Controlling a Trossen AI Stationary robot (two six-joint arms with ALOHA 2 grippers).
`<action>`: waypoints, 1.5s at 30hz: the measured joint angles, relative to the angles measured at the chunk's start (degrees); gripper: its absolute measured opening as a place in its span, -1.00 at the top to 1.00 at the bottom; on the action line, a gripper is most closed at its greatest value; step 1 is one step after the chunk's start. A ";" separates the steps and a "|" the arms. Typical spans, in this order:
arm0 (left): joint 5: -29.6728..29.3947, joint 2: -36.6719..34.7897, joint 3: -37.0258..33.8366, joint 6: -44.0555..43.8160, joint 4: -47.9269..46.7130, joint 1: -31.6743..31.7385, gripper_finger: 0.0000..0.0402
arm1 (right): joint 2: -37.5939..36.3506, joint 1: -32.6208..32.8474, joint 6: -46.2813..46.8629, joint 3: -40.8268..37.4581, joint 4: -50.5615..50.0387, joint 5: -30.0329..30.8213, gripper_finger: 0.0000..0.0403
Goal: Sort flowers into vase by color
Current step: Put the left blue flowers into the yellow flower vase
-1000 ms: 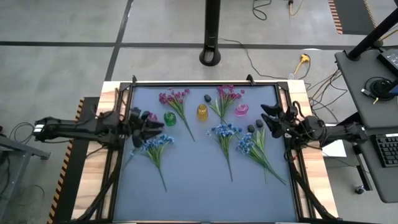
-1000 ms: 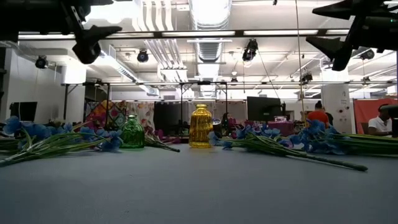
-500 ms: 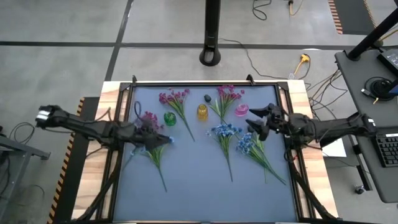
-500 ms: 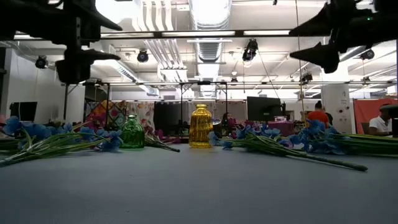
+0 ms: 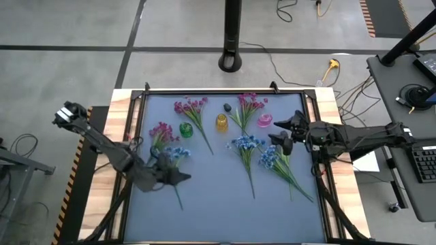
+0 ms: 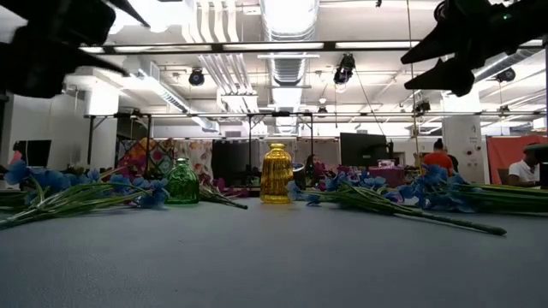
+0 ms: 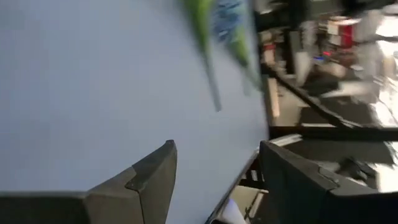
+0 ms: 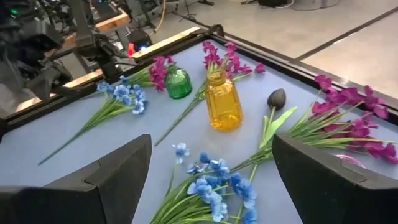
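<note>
Flowers lie flat on the grey mat [image 5: 218,211]. Magenta sprigs [image 5: 192,109] [image 5: 248,103] lie at the far side, and another [image 5: 161,131] at the left. Blue sprigs lie at the left [image 5: 175,158] and right of centre [image 5: 245,144] [image 5: 269,158]. A dark bud [image 5: 227,107] lies between them. A green vase [image 5: 186,129], a yellow vase [image 5: 221,122] and a pink vase [image 5: 265,120] stand upright. My left gripper [image 5: 182,178] hovers open above the left blue sprig's stem. My right gripper [image 5: 281,134] hovers open near the pink vase.
A black frame [image 5: 320,156] borders the mat, with wooden table edges [image 5: 340,204] outside it. The near half of the mat holds only stem ends. People sit in the room beyond the table [image 6: 438,158].
My left gripper has swung from beside the green vase toward the table's near edge and rolled about its own axis. It now stands over the left blue sprig's stem. My right gripper has sunk a little, tipped up toward level and edged toward the table's middle. No flower has moved.
</note>
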 joint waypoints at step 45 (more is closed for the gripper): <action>34.80 37.51 36.78 -14.88 -55.03 2.88 -0.06 | 0.09 0.00 -0.68 -0.25 0.10 -0.20 -0.61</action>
